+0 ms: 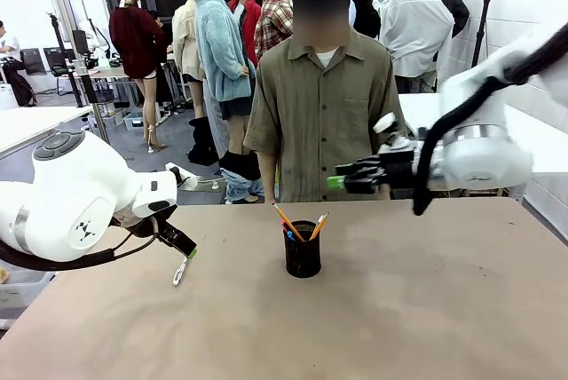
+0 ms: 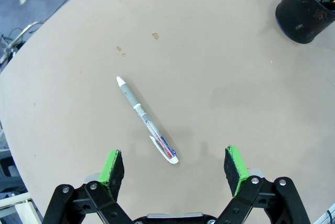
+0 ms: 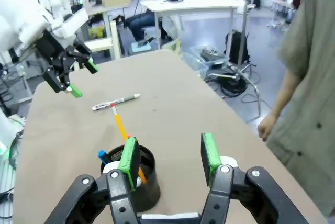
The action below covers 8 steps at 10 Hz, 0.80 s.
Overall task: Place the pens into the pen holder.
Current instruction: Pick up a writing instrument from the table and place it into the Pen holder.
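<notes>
1. Tabletop [image 1: 426, 309]: a plain tan surface carrying the items below.
2. Left gripper [image 2: 175, 169]: held a little way above the table on the robot's left, jaws spread wide and grasping nothing.
3. White pen [image 2: 146, 120]: lies flat on the table just ahead of the left gripper, in line with the gap between its green pads but touching neither. It has a grey grip and a clear barrel section. It is outside the holder and well apart from it.
4. Pen holder [image 1: 303, 257]: a black wire-mesh cup standing upright near the table's middle. Two yellow-orange pencils [image 1: 286, 218] lean out of it in opposite directions, and smaller blue and red tips show at its rim.
5. Right gripper [image 3: 168, 153]: raised above the table beyond the holder, released, its pads apart with nothing between them. In the right wrist view the holder sits below one pad.
6. Person [image 1: 319, 114]: stands at the far edge in an olive short-sleeved shirt, one hand [image 3: 267, 127] hanging beside the table.
</notes>
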{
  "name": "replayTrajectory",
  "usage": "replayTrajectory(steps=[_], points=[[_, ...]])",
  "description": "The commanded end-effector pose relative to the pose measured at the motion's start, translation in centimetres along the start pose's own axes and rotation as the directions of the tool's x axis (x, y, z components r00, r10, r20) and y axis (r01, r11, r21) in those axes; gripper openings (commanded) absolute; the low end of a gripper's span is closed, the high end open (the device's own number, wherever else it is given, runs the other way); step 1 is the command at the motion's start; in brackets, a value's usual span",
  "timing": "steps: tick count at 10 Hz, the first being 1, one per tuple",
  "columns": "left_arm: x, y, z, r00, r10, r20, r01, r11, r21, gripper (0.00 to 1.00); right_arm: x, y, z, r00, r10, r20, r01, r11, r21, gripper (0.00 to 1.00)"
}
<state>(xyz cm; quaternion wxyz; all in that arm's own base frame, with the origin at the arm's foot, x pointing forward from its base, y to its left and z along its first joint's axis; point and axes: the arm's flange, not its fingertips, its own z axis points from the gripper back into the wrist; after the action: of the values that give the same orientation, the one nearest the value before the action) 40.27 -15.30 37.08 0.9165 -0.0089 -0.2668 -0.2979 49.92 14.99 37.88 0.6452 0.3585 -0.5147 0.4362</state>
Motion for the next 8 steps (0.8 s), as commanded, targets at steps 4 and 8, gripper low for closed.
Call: replayTrajectory(steps=[4,8], points=[[-0.1,0.2,0.1,1.000,0.005,0.001,-0.005,1.000,-0.001,1.00,-0.1,-1.9,11.8,0.979,-0.164,-0.120,0.128,0.955,-0.267,0.60],[-0.1,0.2,0.1,1.000,0.005,0.001,-0.005,1.000,-0.001,1.00,2.2,-2.0,16.0,0.892,-0.340,-0.297,0.192,0.881,-0.432,0.60]])
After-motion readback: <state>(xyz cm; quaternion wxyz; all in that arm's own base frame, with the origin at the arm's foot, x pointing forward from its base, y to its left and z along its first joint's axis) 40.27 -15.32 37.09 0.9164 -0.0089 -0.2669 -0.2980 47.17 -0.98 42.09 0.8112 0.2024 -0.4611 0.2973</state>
